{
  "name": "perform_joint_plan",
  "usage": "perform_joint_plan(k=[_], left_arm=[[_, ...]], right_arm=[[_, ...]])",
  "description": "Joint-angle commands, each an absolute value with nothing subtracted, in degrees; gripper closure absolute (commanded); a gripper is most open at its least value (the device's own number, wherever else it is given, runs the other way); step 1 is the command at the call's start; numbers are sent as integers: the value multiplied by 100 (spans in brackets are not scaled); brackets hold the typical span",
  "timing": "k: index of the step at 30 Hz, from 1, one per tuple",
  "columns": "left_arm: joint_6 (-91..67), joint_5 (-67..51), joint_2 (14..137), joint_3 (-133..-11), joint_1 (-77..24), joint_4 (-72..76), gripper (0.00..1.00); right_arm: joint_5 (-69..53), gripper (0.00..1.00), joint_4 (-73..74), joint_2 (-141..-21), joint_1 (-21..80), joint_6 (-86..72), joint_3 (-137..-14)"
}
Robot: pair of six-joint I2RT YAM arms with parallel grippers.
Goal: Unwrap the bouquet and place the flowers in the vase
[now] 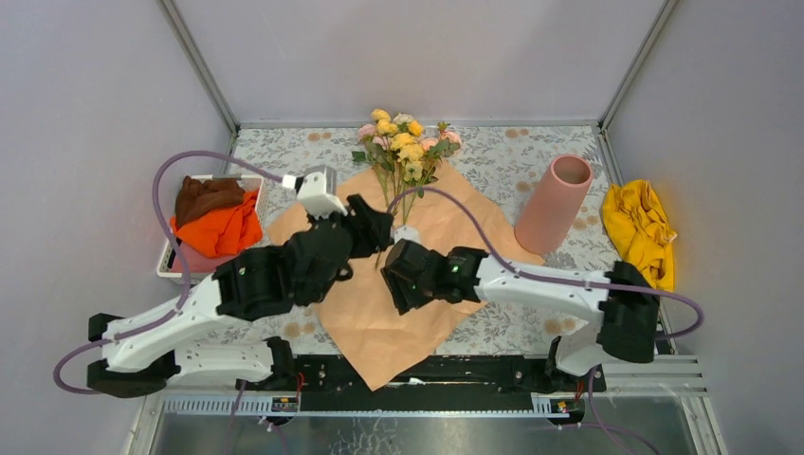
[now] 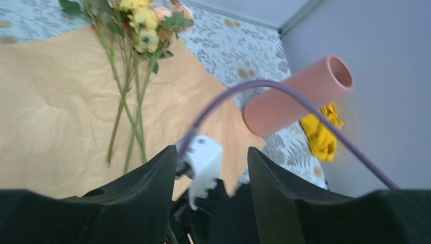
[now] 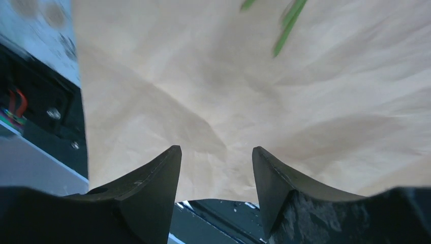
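The wrapping paper (image 1: 379,322) is seen spread flat on the table (image 1: 493,156), and the flowers (image 1: 408,142) are laid on it, blooms at the far edge and stems running back toward the arms. The vase (image 1: 555,204) is stood upright to the right, at the paper's corner and apart from the stems.

The flowers are judged light, with thin, springy stems that could slip or fan apart. They are best taken low on the bunched stems, below the leaves, since the blooms (soft and easily crushed) should not be pinched. The vase is judged tall and narrow enough to tip if it is knocked by a stem end.

The left tool (image 1: 372,229) is held partly open above the lower stems, with nothing between its fingers. The right tool (image 3: 216,150) is likewise parted and empty, over bare paper.

The whole layout and the vase's upright stance are given only by the top view. In the left wrist view the stems are shown lying loosely side by side and the vase's open mouth is seen. In the right wrist view only creased paper and a few stem tips are shown.
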State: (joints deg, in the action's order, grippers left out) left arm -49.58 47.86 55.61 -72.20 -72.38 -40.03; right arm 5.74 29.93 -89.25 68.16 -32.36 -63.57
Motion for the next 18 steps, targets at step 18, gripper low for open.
perform_joint_plan(k=[18], left_arm=[[-4620, -687, 7618, -6834, -1839, -1994, 50]], right_arm=[[-122, 61, 2414, -10025, 4180, -2513, -8376]])
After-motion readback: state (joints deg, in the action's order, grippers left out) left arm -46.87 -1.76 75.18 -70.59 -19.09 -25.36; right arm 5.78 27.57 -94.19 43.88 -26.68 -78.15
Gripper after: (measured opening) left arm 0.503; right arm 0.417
